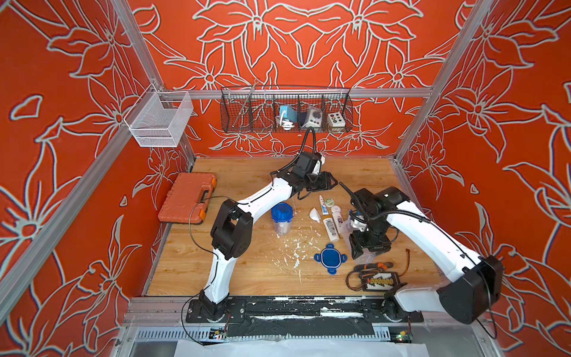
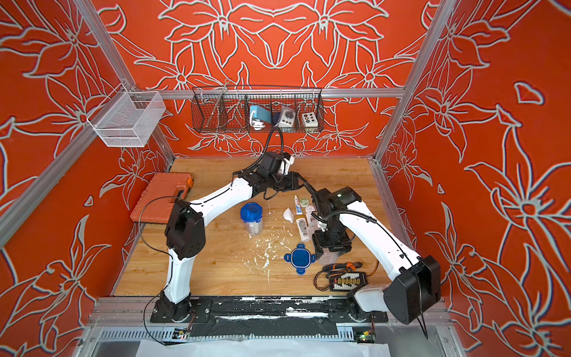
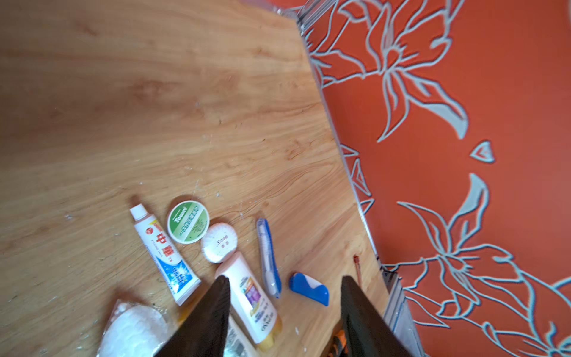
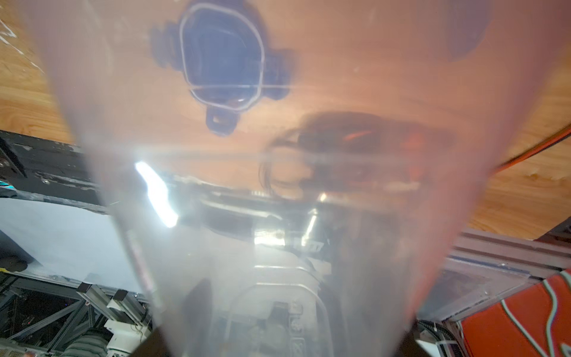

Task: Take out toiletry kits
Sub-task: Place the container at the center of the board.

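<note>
While the right gripper (image 1: 368, 247) stands clamped around a clear tub (image 4: 284, 216) tipped on its side, mouth toward the spill and seemingly empty, the left gripper (image 3: 285, 279) hovers over the far end of that spill, fingers apart, nothing between them. One kit is out on the table (image 3: 154, 92): tube (image 3: 163, 253), green tin (image 3: 188, 222), white bottle (image 3: 250, 299), toothbrush (image 3: 268, 256), all lying flat, close together. Other kit, I judge, sits in the lidded tub (image 1: 282, 227): upright, long axis vertical, blue lid (image 1: 281, 211) on, something pale showing through the wall. From the left fingers it lies toward the front edge and off to the left, just beside the left forearm (image 1: 265, 194), well apart from the right gripper. Left arm nearer; its jaws point away from it.
</note>
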